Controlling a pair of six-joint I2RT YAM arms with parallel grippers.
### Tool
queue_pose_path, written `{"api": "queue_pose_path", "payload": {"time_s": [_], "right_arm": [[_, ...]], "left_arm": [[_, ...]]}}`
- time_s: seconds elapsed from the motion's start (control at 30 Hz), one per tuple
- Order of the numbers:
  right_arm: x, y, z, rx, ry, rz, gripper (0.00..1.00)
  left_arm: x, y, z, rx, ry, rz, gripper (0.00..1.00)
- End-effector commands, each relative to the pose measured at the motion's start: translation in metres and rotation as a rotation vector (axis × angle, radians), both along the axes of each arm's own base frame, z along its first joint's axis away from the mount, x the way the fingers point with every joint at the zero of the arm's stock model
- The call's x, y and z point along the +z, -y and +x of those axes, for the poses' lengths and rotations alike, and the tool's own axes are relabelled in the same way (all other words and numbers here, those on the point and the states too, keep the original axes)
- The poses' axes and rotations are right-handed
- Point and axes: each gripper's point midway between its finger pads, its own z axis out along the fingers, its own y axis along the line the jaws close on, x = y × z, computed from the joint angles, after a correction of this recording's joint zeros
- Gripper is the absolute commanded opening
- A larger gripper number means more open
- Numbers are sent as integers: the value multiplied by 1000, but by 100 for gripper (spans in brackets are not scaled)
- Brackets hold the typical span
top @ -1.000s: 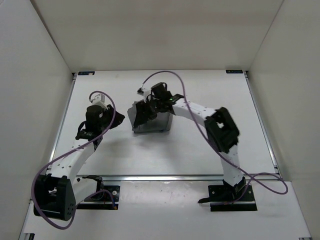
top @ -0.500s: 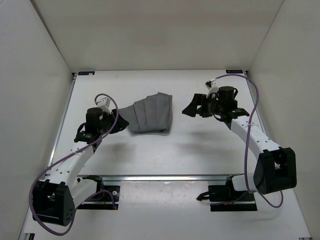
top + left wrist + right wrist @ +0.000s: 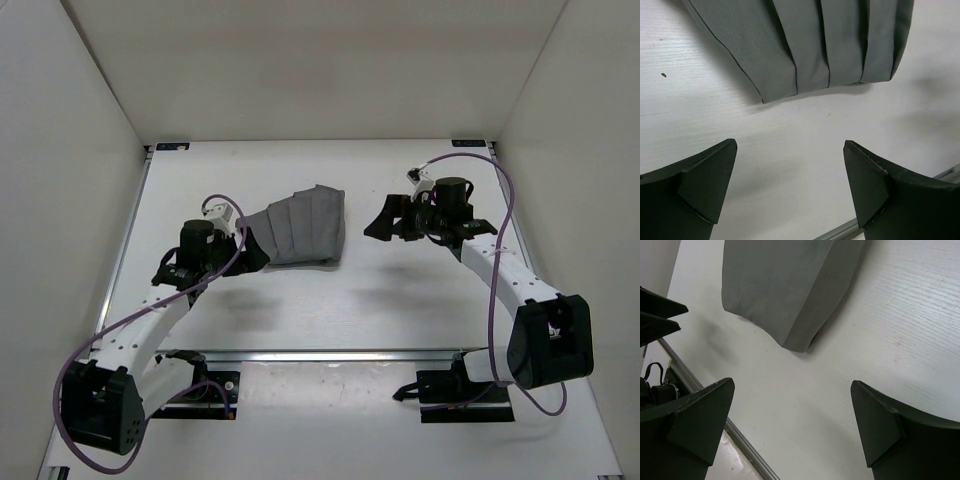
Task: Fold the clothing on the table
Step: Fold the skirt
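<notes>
left gripper [image 3: 790, 146] gapes wide, gripping nothing, just short of the pleated edge of the clothing [image 3: 810, 45]. right gripper [image 3: 792, 384] is likewise spread wide and empty, near the clothing, which lies folded mid table [image 3: 330, 300].

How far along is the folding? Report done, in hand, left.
Done: the clothing lies as a compact pleated bundle, apparently folded. In hand: nothing; the left tool and right tool are open, off it. Left: perhaps one tidying fold; its left edge slants.
</notes>
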Motion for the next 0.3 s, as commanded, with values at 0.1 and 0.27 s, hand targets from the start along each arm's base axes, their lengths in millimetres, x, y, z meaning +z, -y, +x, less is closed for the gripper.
{"api": "queue_pose_path", "payload": {"time_s": [0.1,0.27], "right_arm": [[19,-4,5,23,87,12,99],[17,-7,4,34,82,14,100]], "left_arm": [[26,-2,2,-10,103,11,99],[6,-3,-2,-28,0,78,98]]}}
